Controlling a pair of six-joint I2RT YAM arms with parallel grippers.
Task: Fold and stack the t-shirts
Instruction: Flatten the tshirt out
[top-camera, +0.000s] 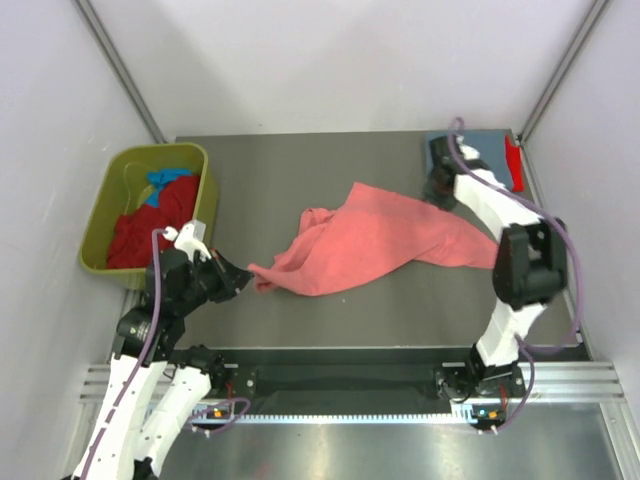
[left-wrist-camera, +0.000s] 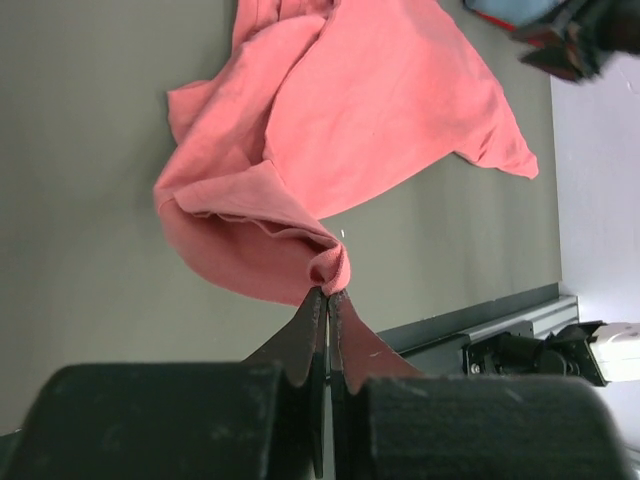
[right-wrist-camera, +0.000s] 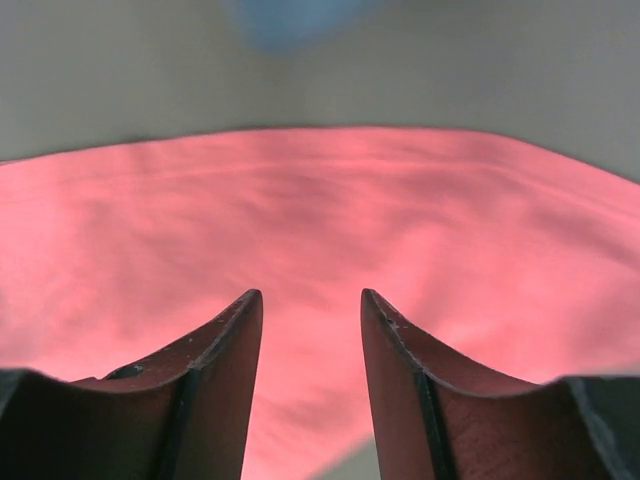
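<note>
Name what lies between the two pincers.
Only the pink shirt, as the top view shows. The left pincer is shut on its near-left end, and the right pincer is open over its far-right part.

Matt pink cloth t-shirt (top-camera: 370, 240); perhaps brushed-metal table (top-camera: 300, 170)

An olive-green plastic bin (top-camera: 103, 215) sits at the far-left side of the dark grey desk (top-camera: 300, 180), angled slightly off square. Pale wall panels (top-camera: 330, 60) enclose the desk on three sides. A ribbed aluminium rail (top-camera: 350, 416) runs along its near edge.
</note>
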